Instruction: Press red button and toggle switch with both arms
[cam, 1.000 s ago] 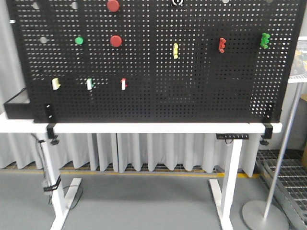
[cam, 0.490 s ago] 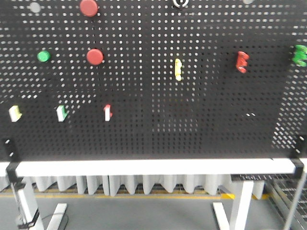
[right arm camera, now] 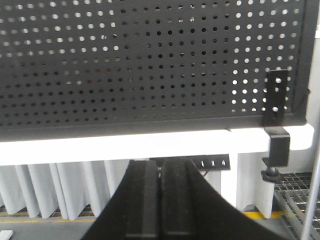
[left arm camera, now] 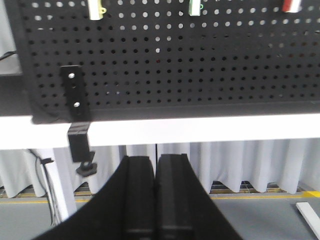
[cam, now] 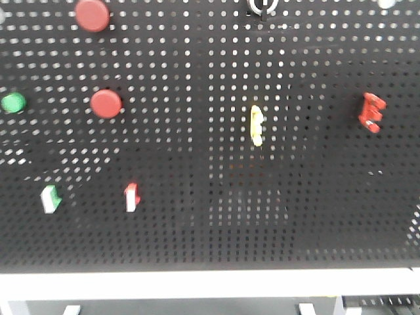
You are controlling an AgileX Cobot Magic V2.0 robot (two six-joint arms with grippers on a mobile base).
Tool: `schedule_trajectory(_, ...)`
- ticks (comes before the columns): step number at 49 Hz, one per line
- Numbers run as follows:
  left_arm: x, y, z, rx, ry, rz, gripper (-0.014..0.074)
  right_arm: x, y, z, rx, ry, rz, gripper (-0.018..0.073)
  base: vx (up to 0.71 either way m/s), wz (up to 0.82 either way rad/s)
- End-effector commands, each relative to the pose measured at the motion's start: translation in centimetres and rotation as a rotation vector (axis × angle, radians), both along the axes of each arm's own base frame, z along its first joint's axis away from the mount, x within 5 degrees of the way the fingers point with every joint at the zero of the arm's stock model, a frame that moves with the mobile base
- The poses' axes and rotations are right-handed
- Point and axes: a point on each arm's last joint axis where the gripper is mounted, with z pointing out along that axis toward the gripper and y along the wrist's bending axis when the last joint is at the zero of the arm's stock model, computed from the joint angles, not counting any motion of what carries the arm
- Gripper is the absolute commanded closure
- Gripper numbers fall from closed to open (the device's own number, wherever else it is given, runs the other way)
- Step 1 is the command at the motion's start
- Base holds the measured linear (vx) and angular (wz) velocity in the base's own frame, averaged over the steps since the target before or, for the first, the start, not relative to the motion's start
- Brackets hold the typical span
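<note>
A black pegboard (cam: 197, 216) fills the front view. Two red round buttons sit on it at upper left, one (cam: 92, 14) above the other (cam: 105, 104), with a green button (cam: 12, 102) at the left edge. A red toggle switch (cam: 132, 197) and a green one (cam: 50, 199) sit lower left; a yellow switch (cam: 256, 125) is at the middle and a red one (cam: 371, 111) at the right. Neither gripper shows in the front view. My left gripper (left arm camera: 155, 162) is shut and empty, below the board's bottom edge. My right gripper (right arm camera: 160, 167) is shut and empty, also below the board.
The pegboard stands on a white table (left arm camera: 200, 129), held by black clamps at the left (left arm camera: 79, 140) and right (right arm camera: 278, 145) corners. White curtains (left arm camera: 250, 165) hang behind the table. A power strip (right arm camera: 212, 162) is fixed under the tabletop on the right.
The front view has moved closer to the pegboard. The board now fills the frame, and the buttons and switches look larger and sit lower and further apart.
</note>
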Motion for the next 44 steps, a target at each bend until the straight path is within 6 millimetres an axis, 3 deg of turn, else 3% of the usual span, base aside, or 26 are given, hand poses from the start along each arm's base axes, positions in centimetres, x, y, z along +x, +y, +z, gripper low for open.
schedule_trajectory(1,0.04,0.01,-0.29,-0.019,-0.066,0.002,0.0594,-0.08,0.00,0.51,-0.006,-0.092,-0.001,0.0559,0.20,-0.03)
schedule_trajectory(44,0.04,0.02,-0.25,-0.016,-0.071,0.002,0.0594,-0.09,0.01,0.55,-0.007,-0.096,-0.001,0.0559,0.07,0.00)
